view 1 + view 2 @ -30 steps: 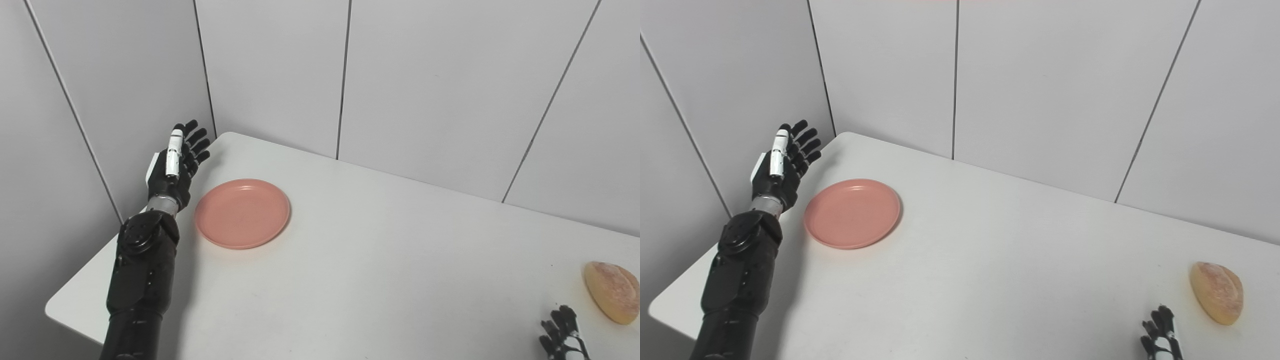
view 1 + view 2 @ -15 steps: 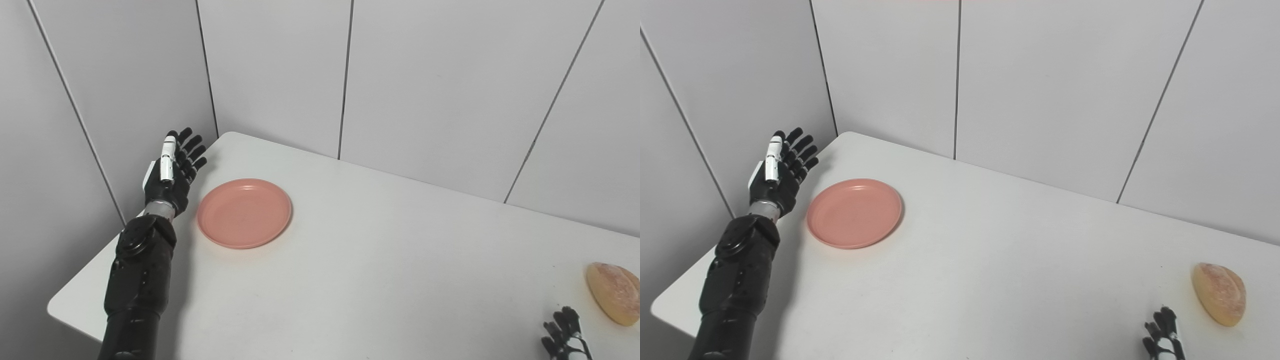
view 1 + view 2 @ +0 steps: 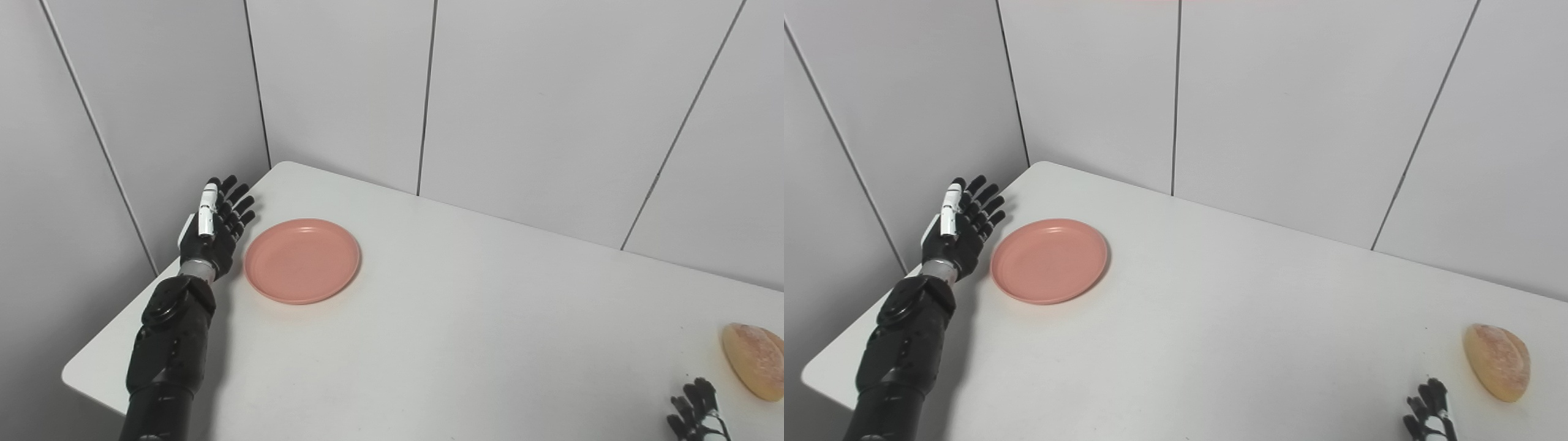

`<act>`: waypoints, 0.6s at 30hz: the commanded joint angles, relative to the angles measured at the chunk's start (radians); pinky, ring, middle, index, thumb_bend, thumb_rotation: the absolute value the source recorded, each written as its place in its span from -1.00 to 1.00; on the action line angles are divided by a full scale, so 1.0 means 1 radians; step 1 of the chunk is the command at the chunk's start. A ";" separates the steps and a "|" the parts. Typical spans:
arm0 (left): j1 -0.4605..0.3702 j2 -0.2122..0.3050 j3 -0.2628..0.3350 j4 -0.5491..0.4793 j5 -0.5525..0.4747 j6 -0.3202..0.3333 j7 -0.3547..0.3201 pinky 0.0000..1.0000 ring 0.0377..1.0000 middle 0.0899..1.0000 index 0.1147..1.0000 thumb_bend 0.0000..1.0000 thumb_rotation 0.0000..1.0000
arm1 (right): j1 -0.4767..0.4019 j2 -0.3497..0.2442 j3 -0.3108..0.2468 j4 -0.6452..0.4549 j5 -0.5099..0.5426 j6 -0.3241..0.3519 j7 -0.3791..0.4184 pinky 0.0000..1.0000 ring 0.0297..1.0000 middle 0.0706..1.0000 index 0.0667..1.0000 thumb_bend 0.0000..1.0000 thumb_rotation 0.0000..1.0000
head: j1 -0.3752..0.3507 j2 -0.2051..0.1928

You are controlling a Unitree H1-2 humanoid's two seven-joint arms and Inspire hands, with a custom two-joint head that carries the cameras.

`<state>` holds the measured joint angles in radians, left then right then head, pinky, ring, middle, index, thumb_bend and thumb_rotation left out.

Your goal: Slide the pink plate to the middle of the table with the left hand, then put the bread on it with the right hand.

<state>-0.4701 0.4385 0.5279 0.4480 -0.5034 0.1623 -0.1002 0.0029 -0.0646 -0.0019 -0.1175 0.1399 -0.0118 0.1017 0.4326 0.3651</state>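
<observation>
The white worktop (image 3: 465,331) carries the pink plate (image 3: 302,260) at 9 o'clock. The left hand (image 3: 214,229) sits just beside it, fingers spread, empty. The bread (image 3: 1497,361), whole only in the right eye view, lies at 4 o'clock. The right hand (image 3: 1430,416) is cropped; its grip is unreadable.

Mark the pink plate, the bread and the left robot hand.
pink plate (image 3: 302,260), left eye view, centre of its flat well.
bread (image 3: 1497,361), right eye view, middle of its crust.
left robot hand (image 3: 211,236), left eye view, palm below the fingers.
</observation>
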 commanded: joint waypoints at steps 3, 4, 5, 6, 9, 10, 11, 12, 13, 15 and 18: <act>-0.019 0.040 0.005 -0.005 -0.010 -0.017 -0.017 0.88 0.83 0.81 0.77 -0.46 1.00 | -0.006 -0.009 -0.007 -0.028 0.004 0.001 0.005 1.00 1.00 1.00 1.00 -0.54 1.00 | 0.000 0.002; -0.018 0.039 0.006 0.000 -0.011 -0.019 -0.016 0.86 0.81 0.80 0.75 -0.47 1.00 | -0.005 -0.010 -0.006 -0.029 0.005 0.003 0.006 1.00 1.00 1.00 1.00 -0.54 1.00 | 0.000 0.003; -0.018 0.039 0.009 0.005 -0.014 -0.019 -0.018 0.86 0.80 0.79 0.75 -0.48 1.00 | -0.006 -0.008 -0.007 -0.030 0.006 0.004 0.005 1.00 1.00 1.00 1.00 -0.54 1.00 | 0.000 0.003; -0.019 0.039 0.010 0.009 -0.017 -0.019 -0.019 0.86 0.80 0.80 0.76 -0.47 1.00 | -0.006 -0.007 -0.007 -0.031 0.007 0.004 0.004 1.00 1.00 1.00 1.00 -0.56 1.00 | 0.000 0.003; -0.018 0.041 0.014 0.027 -0.028 -0.023 -0.028 0.88 0.82 0.82 0.79 -0.47 1.00 | -0.008 -0.008 -0.007 -0.026 0.005 0.002 0.003 1.00 1.00 1.00 1.00 -0.57 1.00 | 0.000 0.002; -0.018 0.041 0.015 0.030 -0.030 -0.023 -0.028 0.88 0.82 0.83 0.80 -0.47 1.00 | -0.008 -0.009 -0.007 -0.023 0.005 -0.001 0.004 1.00 1.00 1.00 1.00 -0.56 1.00 | 0.000 0.002; -0.017 0.040 0.017 0.033 -0.032 -0.022 -0.026 0.87 0.82 0.82 0.79 -0.47 1.00 | -0.009 -0.009 -0.008 -0.019 0.004 -0.007 0.004 1.00 1.00 1.00 1.00 -0.56 1.00 | 0.001 0.002; -0.017 0.040 0.018 0.035 -0.033 -0.023 -0.024 0.86 0.82 0.82 0.79 -0.47 1.00 | -0.010 -0.009 -0.008 -0.017 0.003 -0.011 0.005 1.00 1.00 1.00 1.00 -0.57 1.00 | 0.001 0.002; -0.015 0.039 0.019 0.037 -0.032 -0.022 -0.022 0.85 0.82 0.82 0.78 -0.47 1.00 | -0.011 -0.010 -0.008 -0.015 0.004 -0.013 0.006 1.00 1.00 1.00 1.00 -0.57 1.00 | 0.001 0.002; -0.011 0.036 0.019 0.032 -0.030 -0.019 -0.020 0.83 0.81 0.80 0.77 -0.46 1.00 | -0.011 -0.010 -0.007 -0.017 0.005 -0.009 0.006 1.00 1.00 1.00 1.00 -0.56 1.00 | 0.001 0.002; -0.004 0.034 0.014 0.033 -0.026 -0.022 -0.027 0.84 0.83 0.82 0.78 -0.45 1.00 | -0.010 -0.010 -0.007 -0.020 0.004 -0.003 0.004 1.00 1.00 1.00 1.00 -0.55 1.00 | 0.001 0.002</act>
<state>-0.4602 0.4418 0.5401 0.5011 -0.5251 0.1624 -0.1144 0.0029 -0.0663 -0.0017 -0.1171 0.1399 -0.0113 0.1021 0.4341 0.3666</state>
